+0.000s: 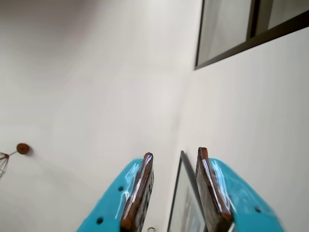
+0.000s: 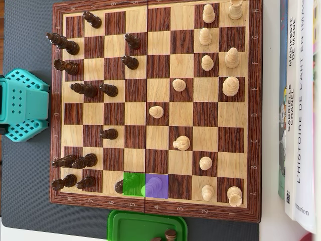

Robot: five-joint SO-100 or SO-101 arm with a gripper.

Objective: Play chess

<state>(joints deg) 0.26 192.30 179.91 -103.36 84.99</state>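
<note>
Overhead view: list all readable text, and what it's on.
"L'HISTOIRE DE L'ART EN IMA...", cut off at the frame edge: spine of the right-hand white book.
"MANIFESTE", "GABRIELLE CHANEL": spine of the neighbouring book; the small print between them is too small to read.
"...marion": foot of a spine, start cropped.
File letters and rank numbers on the chessboard's border: partly legible, mostly too small.
Wrist view: no text.

End effector (image 1: 174, 159) raised, jaws apart, empty
</note>
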